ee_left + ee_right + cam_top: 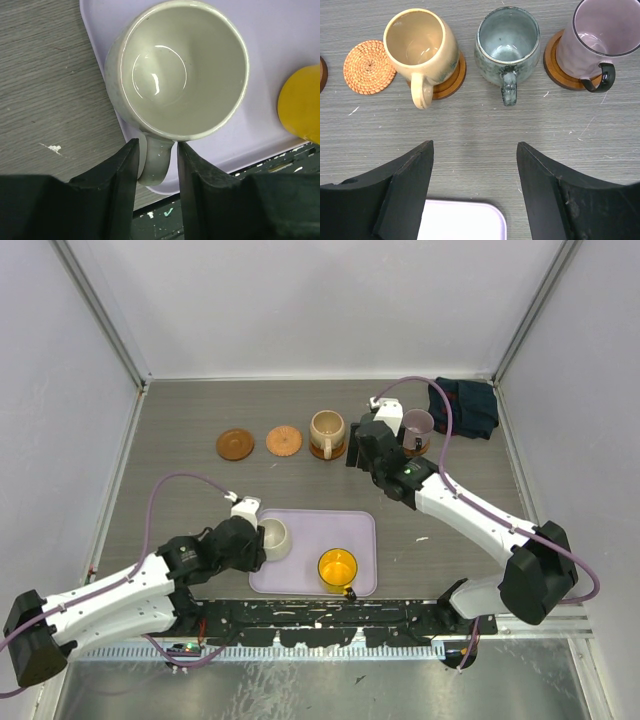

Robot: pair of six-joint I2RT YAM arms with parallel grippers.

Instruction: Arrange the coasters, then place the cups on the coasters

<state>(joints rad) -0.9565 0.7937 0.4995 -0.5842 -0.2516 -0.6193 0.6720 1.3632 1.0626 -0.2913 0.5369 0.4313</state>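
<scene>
**Left fingers closing on the cream cup's handle; right fingers wide and free**

**Top view.** You find the left fingers point(259, 539) at the left edge of the lavender tray point(312, 525), against the cream cup point(275, 538), which stands in that tray. The yellow cup point(338, 567) stands in the same tray, near its front edge. Along the far side of the desk point(200, 500), from left to right, you see a brown coaster point(235, 444), a woven coaster point(284, 441), the tan cup point(327, 429), the right fingers point(363, 445) and the mauve cup point(417, 426). A dark cloth point(466, 406) lies in the far right corner.

**Left wrist view.** The fingers stand narrow, one on each side of the cream cup's handle and not yet closed against it. The cup is upright at the tray's corner.

**Right wrist view.** The fingers stand wide apart above bare desk and hold nothing. Beyond them, the tan cup sits on the tan cup's coaster point(454, 75). The grey-green cup point(507, 42) stands just beside it, and you cannot tell what lies beneath that cup. The mauve cup sits on the mauve cup's coaster point(554, 62).
</scene>
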